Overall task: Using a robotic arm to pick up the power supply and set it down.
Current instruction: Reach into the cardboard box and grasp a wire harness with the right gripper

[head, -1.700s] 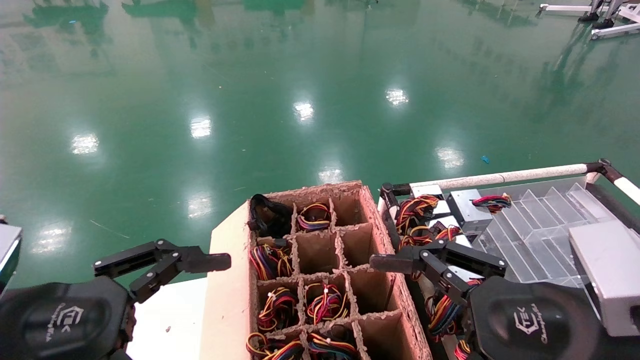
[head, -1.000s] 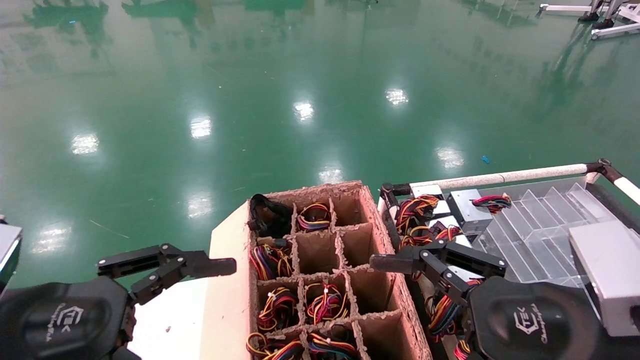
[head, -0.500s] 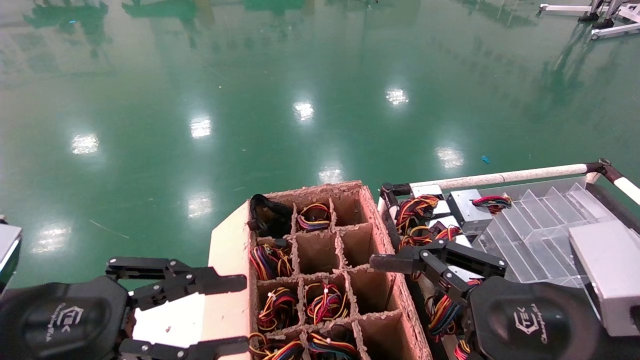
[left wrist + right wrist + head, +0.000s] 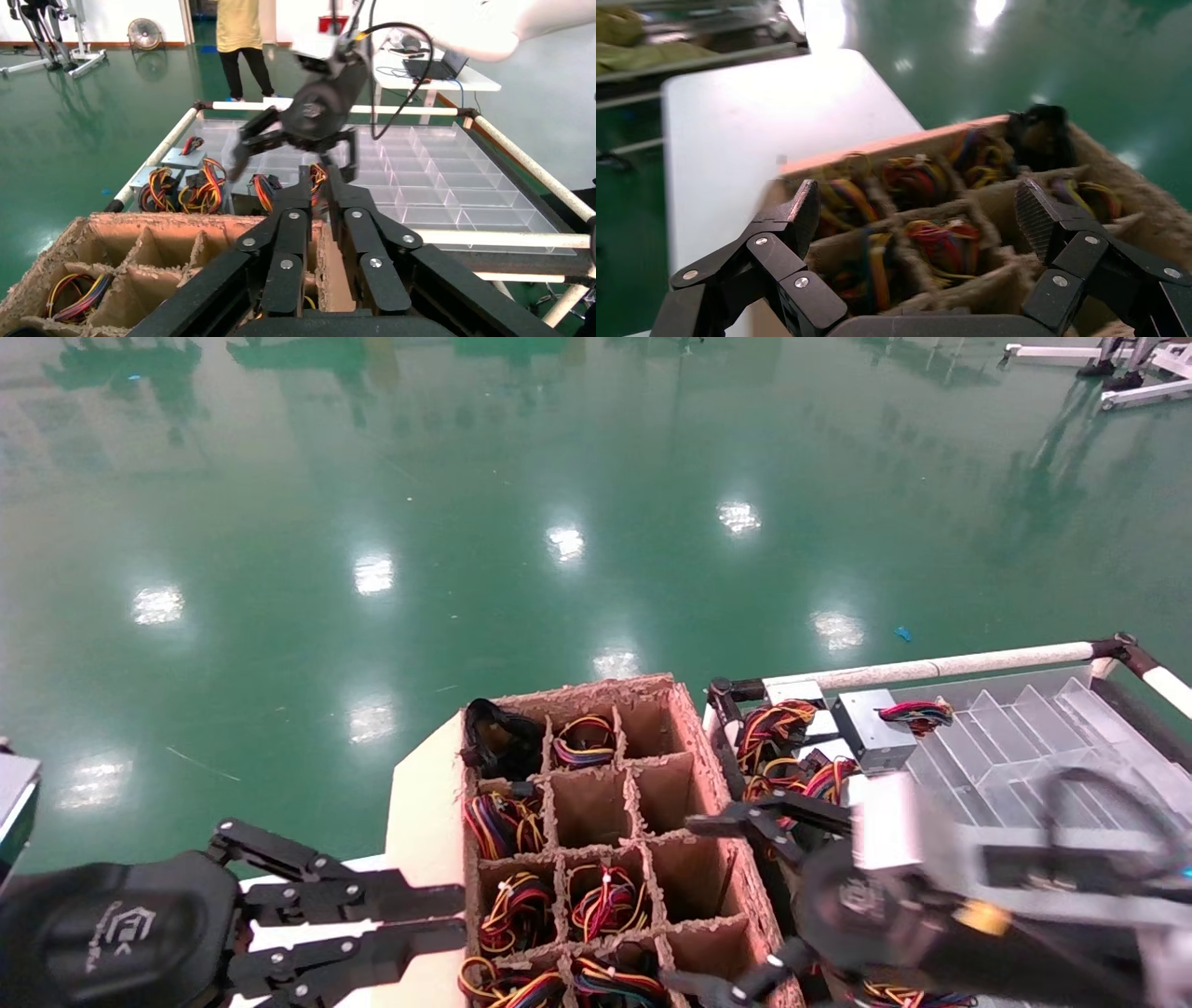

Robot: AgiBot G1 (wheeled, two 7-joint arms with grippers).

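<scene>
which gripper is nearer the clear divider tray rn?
Right. The right gripper is open over the cardboard box's right edge, next to the clear divider tray. The left gripper is nearly closed at the box's far left side, with the whole box between it and the tray.

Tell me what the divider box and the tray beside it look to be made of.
Divider box: brown cardboard, matte, with ragged, fuzzy cut edges along its walls and partitions. Tray: looks like clear plastic, glossy; its ribbed compartments are see-through and catch highlights. Its rail seems a white-wrapped tube, material uncertain.
</scene>
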